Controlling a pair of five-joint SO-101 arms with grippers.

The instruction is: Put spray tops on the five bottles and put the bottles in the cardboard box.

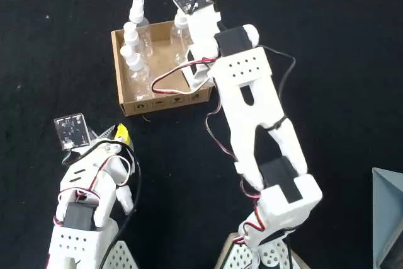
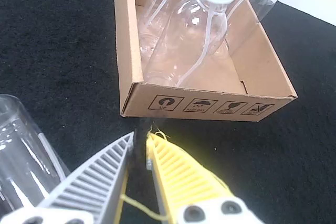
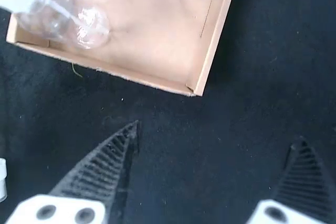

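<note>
The cardboard box [image 1: 129, 102] stands on the black table and holds several upright clear bottles [image 1: 132, 55] with white spray tops. My right gripper [image 1: 196, 75] hangs over the box's near right corner. In the right wrist view it [image 3: 215, 142] is open with nothing between its fingers, above bare table just outside the box [image 3: 210, 51]. My left gripper [image 1: 119, 133] sits in front of the box. Its grey and yellow fingers are shut on nothing [image 2: 142, 141], pointing at the box's front wall [image 2: 199, 103]. A clear bottle [image 2: 21, 156] lies close beside it.
A grey container [image 1: 387, 218] stands at the table's right front edge. A small white part [image 3: 2, 178] shows at the border of the right wrist view. The right arm [image 1: 258, 111] stretches across the table's middle.
</note>
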